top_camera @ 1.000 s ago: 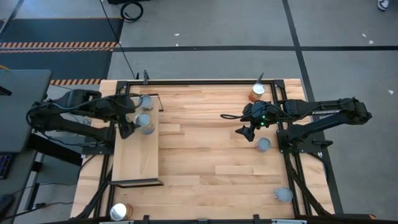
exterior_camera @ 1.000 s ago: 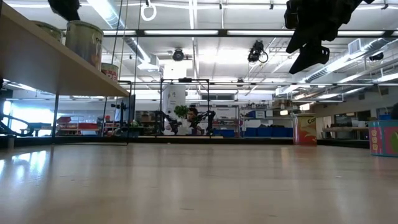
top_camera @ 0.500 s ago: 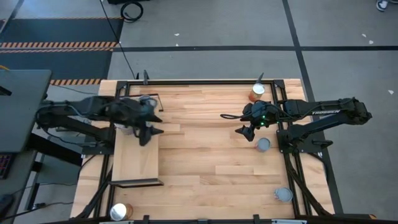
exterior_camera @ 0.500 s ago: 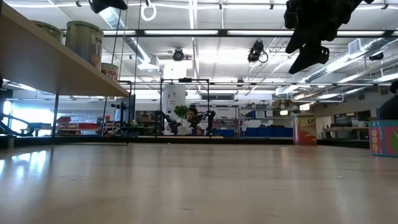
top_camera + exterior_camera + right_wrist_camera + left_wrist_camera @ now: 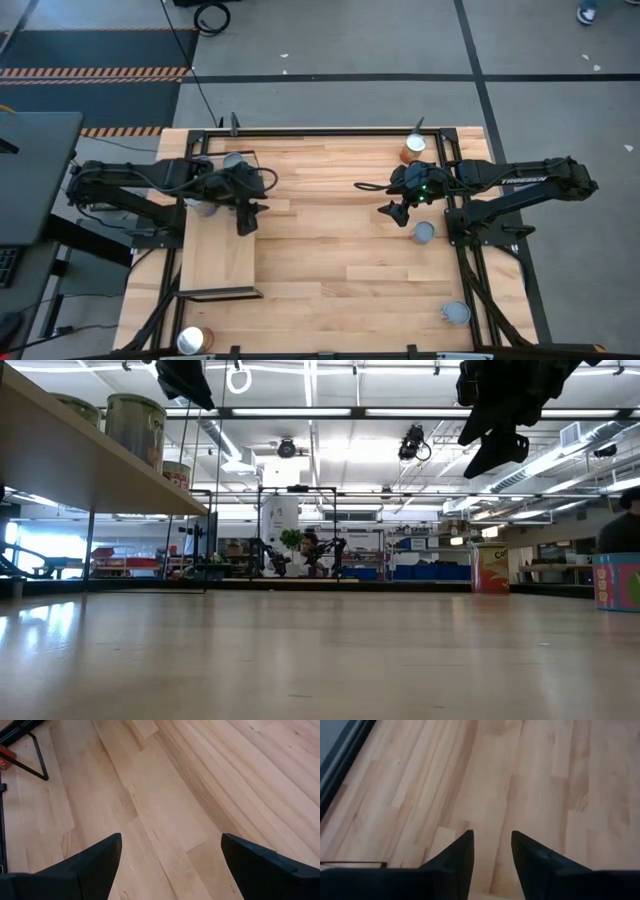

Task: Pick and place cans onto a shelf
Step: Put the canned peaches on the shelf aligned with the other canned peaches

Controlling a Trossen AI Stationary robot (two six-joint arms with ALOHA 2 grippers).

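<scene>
The shelf (image 5: 218,262), a pale board in a black frame, stands at the table's left. The low view shows three cans (image 5: 135,425) standing on it, and in the high view my left arm partly covers them (image 5: 233,160). More cans stand on the tabletop: one far right (image 5: 413,148), one by the right arm (image 5: 424,232), one near right (image 5: 456,313) and one near left (image 5: 192,340). My left gripper (image 5: 491,840) hovers over the shelf's right edge, its fingers a little apart with nothing between them. My right gripper (image 5: 170,842) hangs wide open over bare table.
Black frame posts (image 5: 232,124) rise at the table's far edge. A broad stretch of bare wood (image 5: 330,250) lies between the two arms. The low view shows the room beyond the table, with a person's shoulder (image 5: 618,532) at the right.
My left gripper has gone from over the cans on the shelf toward the table's right edge, and now hangs above the shelf's right side. The cans stay standing on the shelf.
</scene>
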